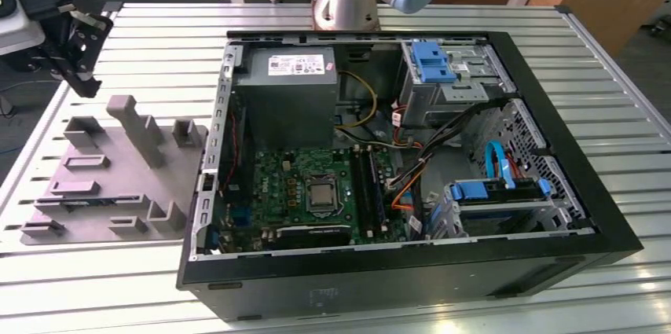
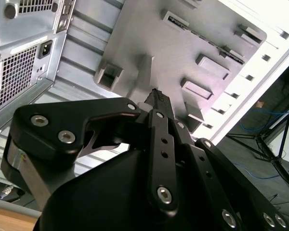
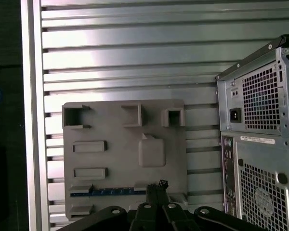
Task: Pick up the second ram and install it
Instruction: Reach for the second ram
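The second ram (image 3: 108,191) stands on its long edge in a slot of the grey plastic tray (image 3: 111,125), showing as a thin green-blue strip. In the exterior view the ram (image 1: 86,203) is a dark strip near the tray's (image 1: 105,185) front. My gripper (image 1: 88,82) hangs well above the tray's far end, at the exterior view's upper left. In both wrist views its black fingers meet at the tips with nothing between them: gripper (image 3: 157,185), gripper (image 2: 156,95). It touches neither ram nor tray.
An open black computer case (image 1: 524,59) lies to the exterior view's right of the tray, with the motherboard (image 1: 304,185) and its long black slots (image 1: 367,185) exposed. Upright grey posts (image 1: 137,126) rise from the tray. The slatted metal table (image 1: 587,35) carries everything.
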